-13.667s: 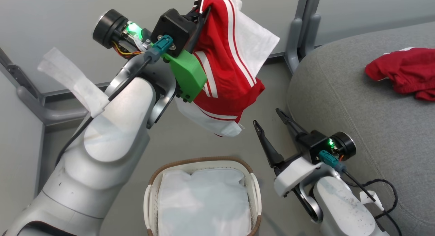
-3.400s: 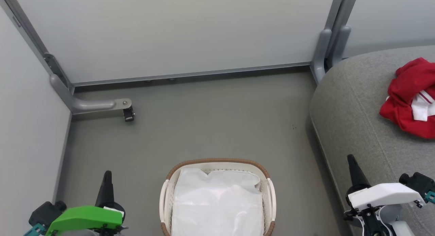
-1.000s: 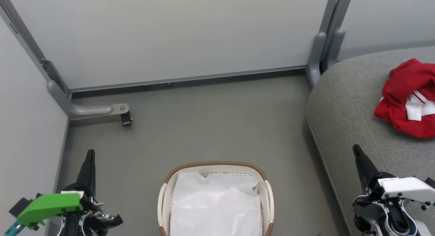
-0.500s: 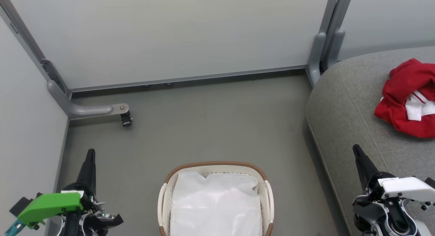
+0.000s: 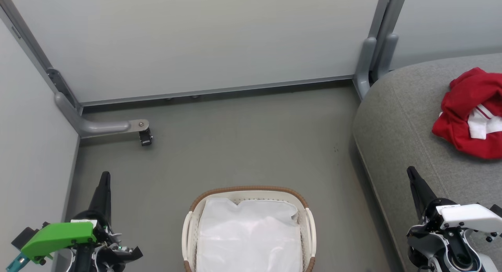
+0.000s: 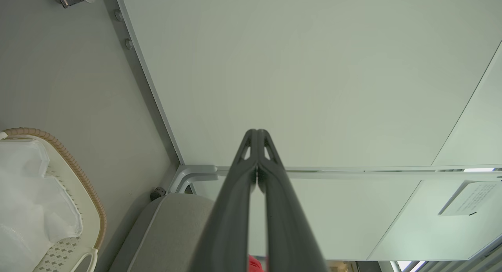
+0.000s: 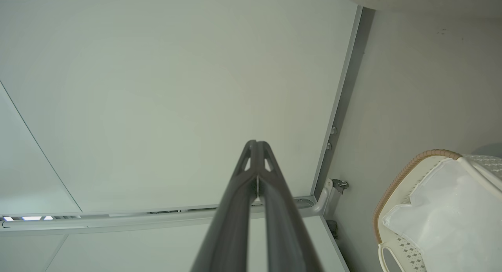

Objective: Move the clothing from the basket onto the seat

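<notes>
The red jersey clothing (image 5: 468, 113), with white panels, lies bunched on the grey sofa seat (image 5: 396, 119) at the right edge of the head view. The cream basket (image 5: 247, 191) with a brown rim stands on the floor at bottom centre, holding a plain white cloth (image 5: 249, 238). My left gripper (image 5: 104, 177) rests at the lower left, shut and holding nothing. My right gripper (image 5: 411, 172) rests at the lower right over the sofa's edge, also shut and bare. The wrist views show each gripper's tips together: left gripper (image 6: 257, 133), right gripper (image 7: 255, 143). The basket (image 6: 74, 166) and basket (image 7: 400, 166) appear beside them.
Grey partition walls enclose the grey floor (image 5: 235, 146). A metal foot with a small caster (image 5: 144, 136) juts out at the left wall. A grey post (image 5: 372, 56) stands by the sofa's far corner.
Earlier my left gripper held a jersey aloft; it now lies on the sofa with the other red clothing. Both arms have dropped to rest. Nothing has moved over the last second.
</notes>
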